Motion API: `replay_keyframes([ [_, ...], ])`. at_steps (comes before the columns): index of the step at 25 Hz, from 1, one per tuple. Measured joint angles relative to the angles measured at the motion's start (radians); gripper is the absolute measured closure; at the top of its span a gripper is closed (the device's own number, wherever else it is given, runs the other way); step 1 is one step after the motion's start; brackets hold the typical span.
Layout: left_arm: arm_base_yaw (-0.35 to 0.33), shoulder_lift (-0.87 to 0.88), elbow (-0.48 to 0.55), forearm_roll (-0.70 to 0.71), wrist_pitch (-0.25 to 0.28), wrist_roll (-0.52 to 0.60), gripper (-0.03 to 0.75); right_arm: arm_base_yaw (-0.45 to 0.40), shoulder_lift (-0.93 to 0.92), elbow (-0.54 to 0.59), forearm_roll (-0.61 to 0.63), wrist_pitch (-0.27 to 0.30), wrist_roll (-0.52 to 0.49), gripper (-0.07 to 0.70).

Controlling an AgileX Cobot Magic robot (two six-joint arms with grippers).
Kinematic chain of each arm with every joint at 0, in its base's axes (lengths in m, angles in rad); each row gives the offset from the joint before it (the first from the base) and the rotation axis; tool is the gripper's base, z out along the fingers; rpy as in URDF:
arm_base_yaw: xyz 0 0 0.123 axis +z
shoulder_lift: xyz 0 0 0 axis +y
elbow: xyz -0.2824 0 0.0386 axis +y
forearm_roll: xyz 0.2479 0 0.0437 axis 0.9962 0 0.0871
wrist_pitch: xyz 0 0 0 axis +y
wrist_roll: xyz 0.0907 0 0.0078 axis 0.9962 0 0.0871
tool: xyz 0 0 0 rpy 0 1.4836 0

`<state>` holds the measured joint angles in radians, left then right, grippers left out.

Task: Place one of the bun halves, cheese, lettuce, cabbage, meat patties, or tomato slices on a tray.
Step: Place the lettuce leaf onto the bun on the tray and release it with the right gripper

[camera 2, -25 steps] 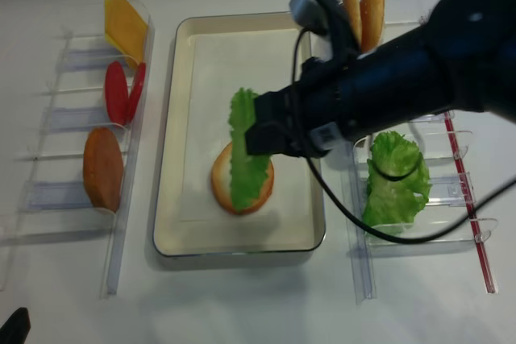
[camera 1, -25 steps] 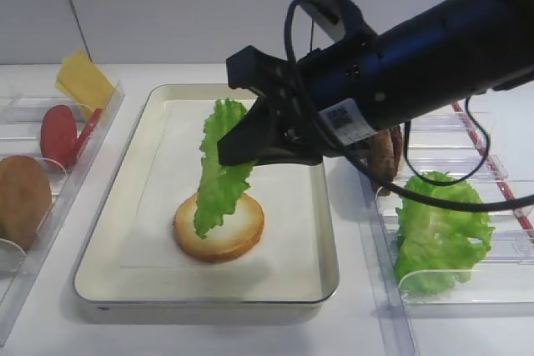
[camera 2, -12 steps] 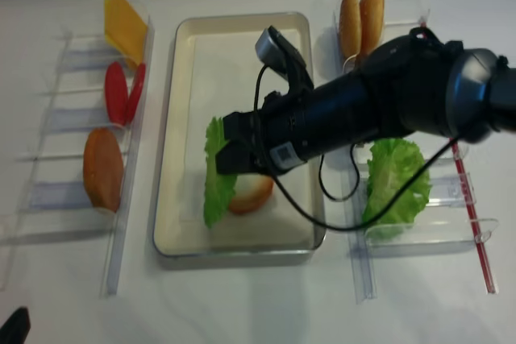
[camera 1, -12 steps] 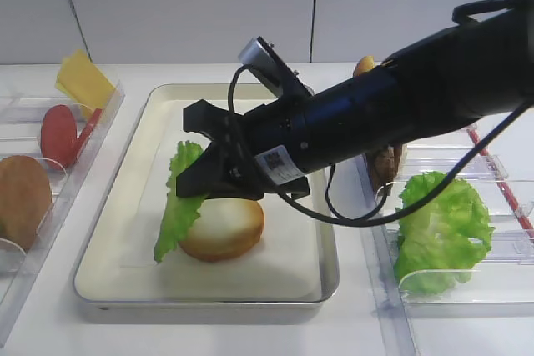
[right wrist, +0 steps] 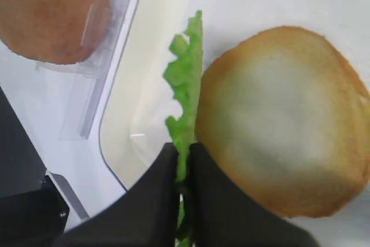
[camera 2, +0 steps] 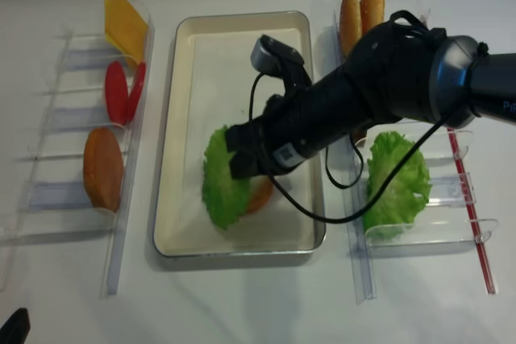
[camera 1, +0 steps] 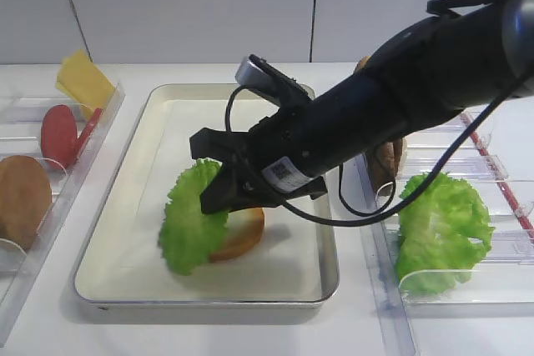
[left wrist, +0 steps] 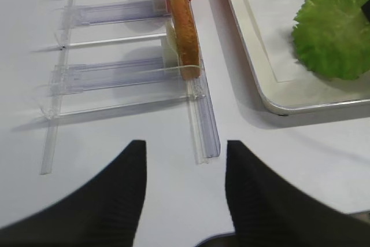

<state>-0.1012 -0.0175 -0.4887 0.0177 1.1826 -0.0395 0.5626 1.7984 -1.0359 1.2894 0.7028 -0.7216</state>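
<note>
My right gripper [camera 1: 219, 202] is shut on the lettuce [camera 1: 190, 223], a bright green frilly leaf, low over the silver tray [camera 1: 108, 206]. The leaf stands on edge, leaning on the left side of a bun half [camera 1: 242, 235] that lies on the tray's white liner. In the right wrist view the black fingers [right wrist: 156, 195] pinch the lettuce [right wrist: 186, 91] right beside the bun half [right wrist: 283, 120]. Seen from above, the lettuce [camera 2: 219, 179] covers the bun's left part. My left gripper [left wrist: 185, 148] hangs open over bare table, left of the tray [left wrist: 254, 62].
Clear bins on the left hold cheese [camera 1: 82, 81], tomato slices [camera 1: 58, 135] and a bun half [camera 1: 21, 198]. Bins on the right hold a larger, paler green leaf [camera 1: 438, 231], a meat patty [camera 1: 385, 156] and two bun halves [camera 2: 361, 14]. The right arm spans the tray's right side.
The right gripper has carried the lettuce down and to the left, from above the bun to its left side. The leaf now shows its broad face and sits lower.
</note>
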Motion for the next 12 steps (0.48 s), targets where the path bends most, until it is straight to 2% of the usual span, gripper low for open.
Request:
replay_keyframes([
  [12, 0.0, 0.0, 0.0, 0.0, 0.0, 0.0, 0.418, -0.034, 0.0, 0.0, -0.084, -0.053, 0.029, 0.577],
])
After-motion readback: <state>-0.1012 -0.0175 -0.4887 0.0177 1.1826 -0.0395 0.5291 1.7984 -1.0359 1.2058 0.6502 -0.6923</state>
